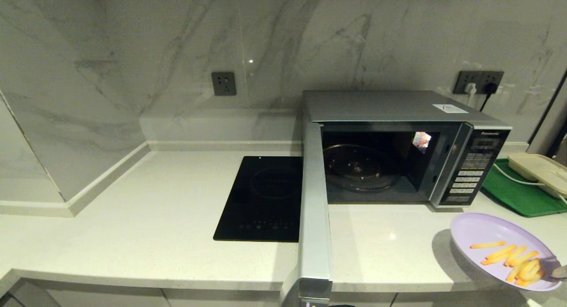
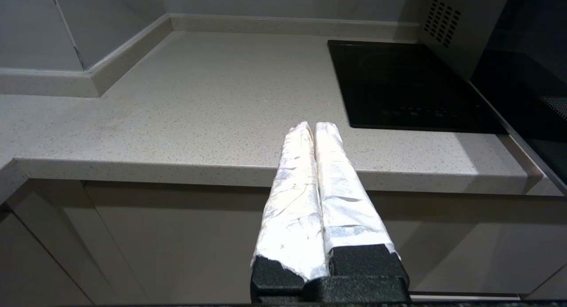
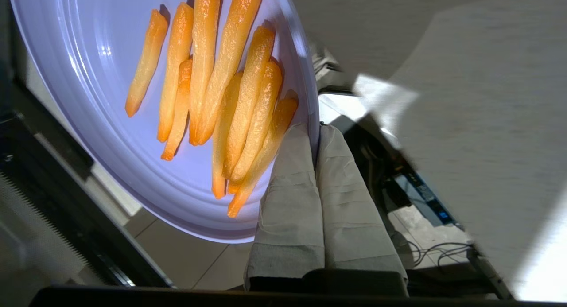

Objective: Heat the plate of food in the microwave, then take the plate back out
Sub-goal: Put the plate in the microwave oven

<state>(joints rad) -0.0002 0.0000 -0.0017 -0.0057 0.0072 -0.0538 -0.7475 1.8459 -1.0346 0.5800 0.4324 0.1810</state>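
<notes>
1. The right pincer (image 3: 315,134) is clamped on the rim of the plate of food (image 1: 487,229), held at 4 o'clock over the tabletop (image 1: 155,218) edge.
2. The left pincer (image 2: 312,130), fingers together, is parked low at 7 o'clock.
3. The microwave (image 1: 398,107) at 1 o'clock stands open and empty; whether heating is already done cannot be told.

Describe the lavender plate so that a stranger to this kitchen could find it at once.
Start at the boxy silver microwave with its door swung open, then look to the counter's front edge on its right. There the round pale lavender plate of orange-yellow fries is pinched at its rim by the right gripper. The beige lidded container behind it is rectangular.
</notes>
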